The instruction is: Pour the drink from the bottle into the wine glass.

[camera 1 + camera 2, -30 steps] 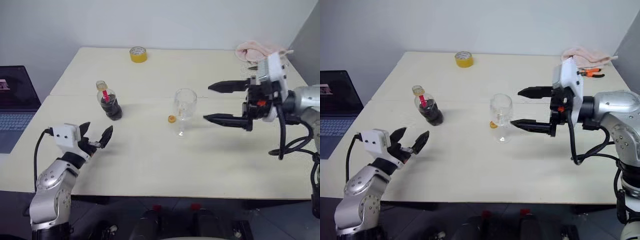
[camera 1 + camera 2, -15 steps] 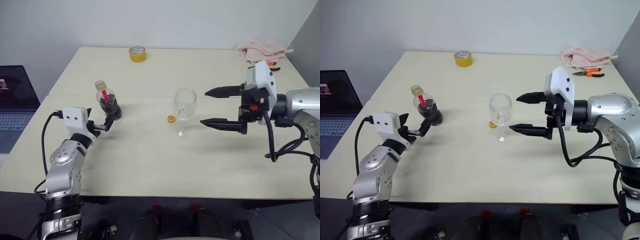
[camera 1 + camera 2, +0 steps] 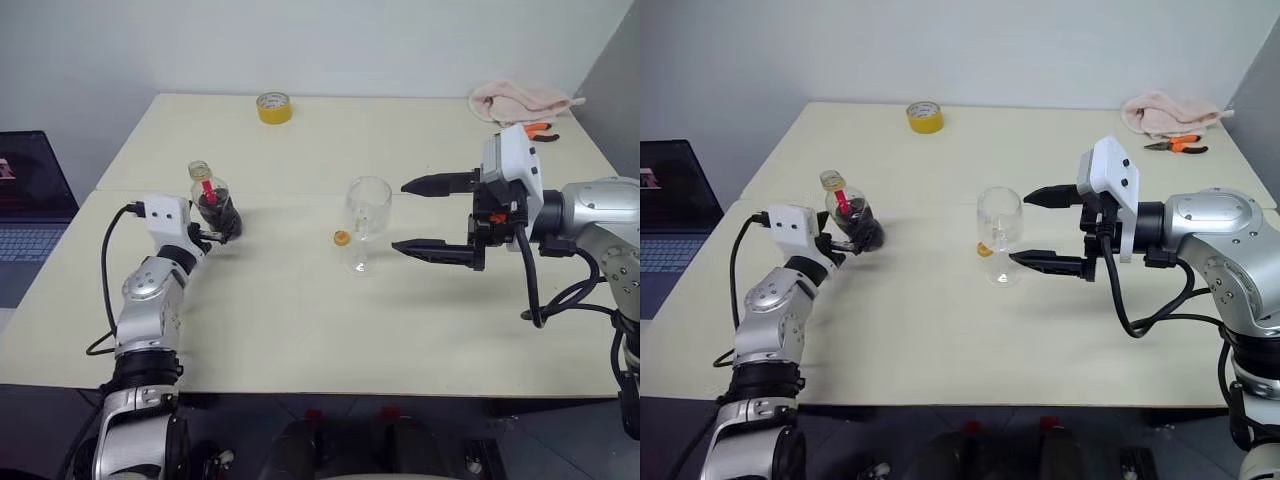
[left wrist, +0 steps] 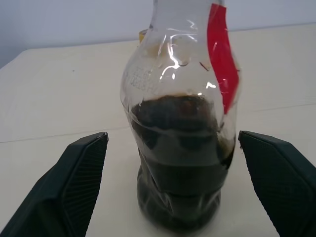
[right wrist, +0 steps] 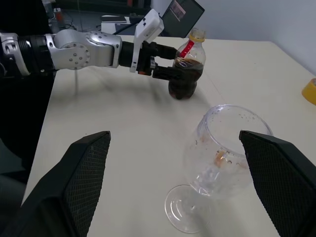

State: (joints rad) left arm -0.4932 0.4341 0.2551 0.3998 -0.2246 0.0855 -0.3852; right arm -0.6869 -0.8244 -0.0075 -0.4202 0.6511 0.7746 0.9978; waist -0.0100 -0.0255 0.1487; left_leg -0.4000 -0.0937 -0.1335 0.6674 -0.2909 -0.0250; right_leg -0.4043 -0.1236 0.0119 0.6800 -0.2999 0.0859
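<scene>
Right now the bottle (image 3: 212,204) is standing up on the pale desk (image 3: 300,300), toward the robot's left side. It is missing its lid, and a small yellow cap (image 3: 343,238) is lying on the desk just beside the wine glass (image 3: 367,223). Dark drink (image 4: 180,158) is filling the lower part of the bottle, and a red strip (image 4: 222,54) is running down its neck. The left hand (image 3: 215,228) is reaching level toward the bottle with its two black fingers (image 4: 79,182) spread wide. In the left wrist view, the bottle is sitting between those fingers, with a gap on each side, so the hand is not squeezing it. The wine glass is standing upright near the middle of the desk, well apart from the bottle. It is looking see-through, with a few small drops inside the bowl. The right hand (image 3: 420,215) is hanging above the desk on the other side of the glass, pointing at it, with its fingers (image 3: 432,247) spread wide and holding nothing. At the far edge of the desk a yellow tape roll (image 3: 274,107) is lying, and at the far corner a pink cloth (image 3: 520,98) is resting beside orange pliers (image 3: 1172,145). An open laptop (image 3: 30,215) is sitting off to the left of the desk.
</scene>
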